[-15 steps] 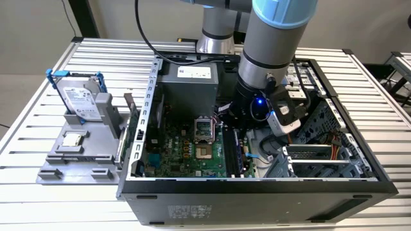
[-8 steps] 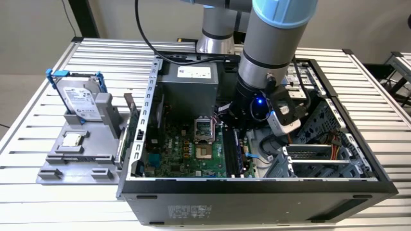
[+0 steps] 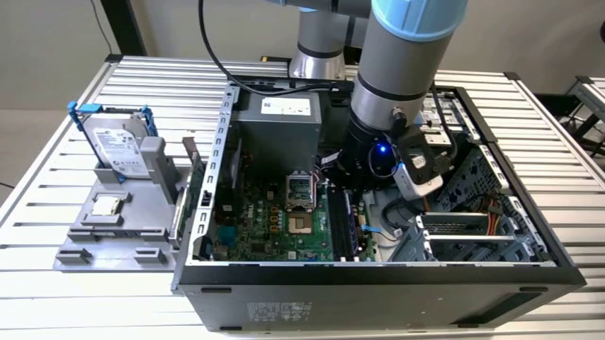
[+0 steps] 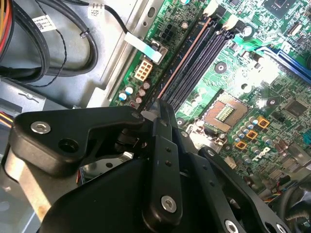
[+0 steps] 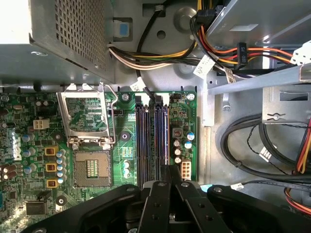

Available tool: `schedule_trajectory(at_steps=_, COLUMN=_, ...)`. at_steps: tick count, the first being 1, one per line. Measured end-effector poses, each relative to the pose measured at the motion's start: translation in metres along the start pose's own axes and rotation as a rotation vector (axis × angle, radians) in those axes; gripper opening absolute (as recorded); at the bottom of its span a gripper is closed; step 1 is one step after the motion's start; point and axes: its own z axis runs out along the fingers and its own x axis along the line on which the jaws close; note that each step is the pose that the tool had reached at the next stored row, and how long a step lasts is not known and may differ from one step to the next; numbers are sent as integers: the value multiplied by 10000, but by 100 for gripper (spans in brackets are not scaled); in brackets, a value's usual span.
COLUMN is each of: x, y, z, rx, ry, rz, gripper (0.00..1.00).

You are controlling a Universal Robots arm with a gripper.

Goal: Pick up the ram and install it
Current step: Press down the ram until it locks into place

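Starting at the exterior view's left, we see a grey holder (image 3: 113, 227) resting on the slatted metal table (image 3: 38, 184). A silver hard drive (image 3: 118, 149) in a blue bracket stands upright in it, and a small square chip (image 3: 104, 205) lies flat in a recess below the drive.

Just beside the holder is the open computer case (image 3: 378, 290). Its green motherboard (image 3: 269, 219) is exposed, with the grey power supply (image 3: 279, 120) at the far end and the processor socket (image 3: 300, 188) open near the middle.

Toward the exterior view's right of the socket run the long dark memory slots (image 5: 146, 141). In the second wrist view the ram (image 4: 187, 57) stands on edge in one of them and reads as a thin, reddish-brown line along the slot. The robot arm (image 3: 397, 92) reaches down into the case over these slots.

In both wrist views the gripper (image 4: 158, 104) (image 5: 170, 169) sits at the near end of the ram, its black fingers (image 4: 165, 116) drawn tightly together with no gap that we can see. We cannot tell whether they pinch the ram's top edge or only press on it.

Farther to the exterior view's right, black cables (image 3: 397, 212) loop across the case floor beside the metal drive cage (image 3: 472, 227).
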Motion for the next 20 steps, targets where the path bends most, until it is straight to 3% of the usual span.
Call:
schedule_trajectory(at_steps=3, x=0, y=0, z=0, rx=-1, ry=0, rz=-41, gripper=0)
schedule_trajectory(at_steps=7, x=0, y=0, z=0, rx=-8, ry=6, rz=-399, gripper=0)
schedule_trajectory(at_steps=20, x=0, y=0, z=0, rx=-54, ry=33, rz=-2327, gripper=0)
